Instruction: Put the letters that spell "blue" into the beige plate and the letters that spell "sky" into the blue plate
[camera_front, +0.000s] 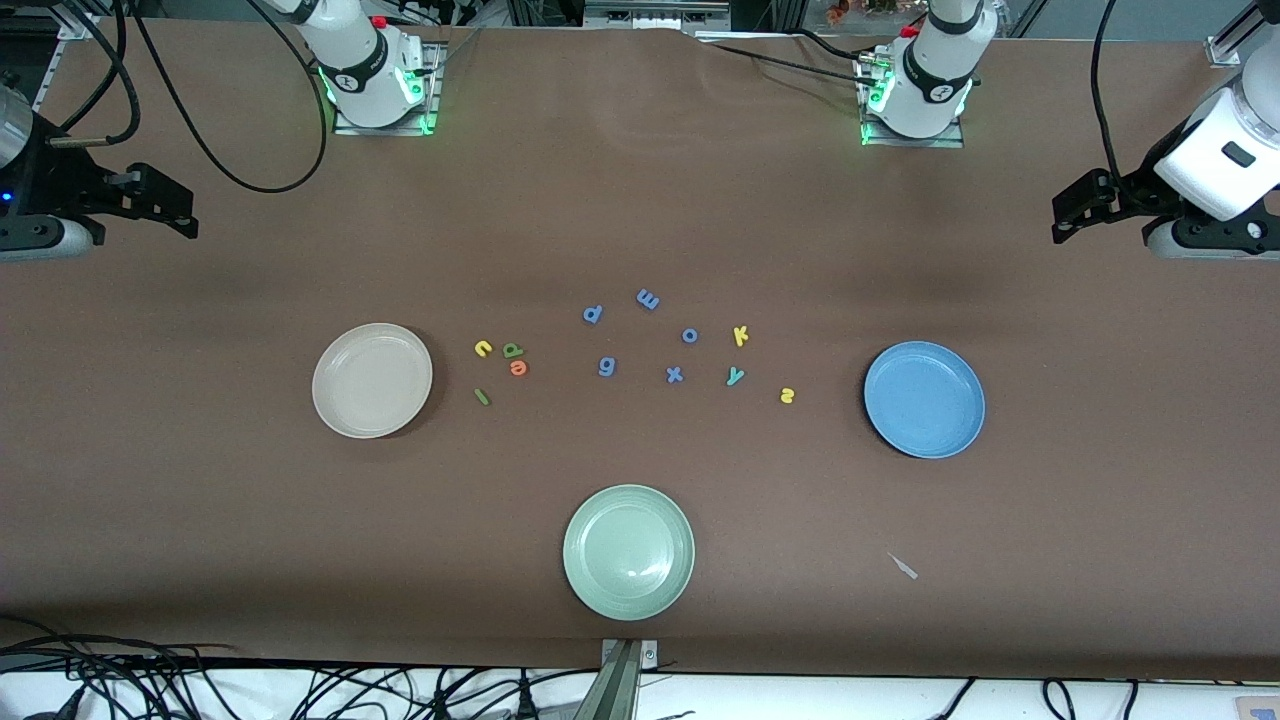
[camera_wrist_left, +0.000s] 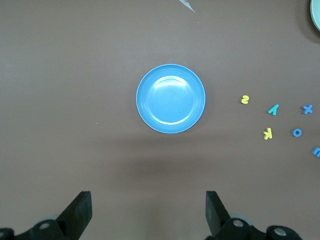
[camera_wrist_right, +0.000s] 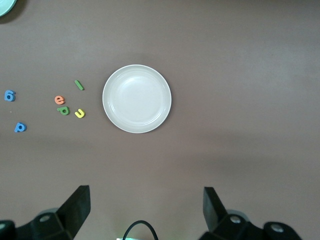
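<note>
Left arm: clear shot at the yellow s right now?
Probably yes. The left gripper is open and empty, up over the table at its own end. The yellow s lies flat and alone beside the blue plate, apart from the teal y.

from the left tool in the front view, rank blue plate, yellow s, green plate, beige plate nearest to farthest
1. blue plate, at the left arm's end, closest to the open left tool
2. yellow s, beside that plate
3. green plate, nearest the front camera
4. beige plate, at the right arm's end
</note>
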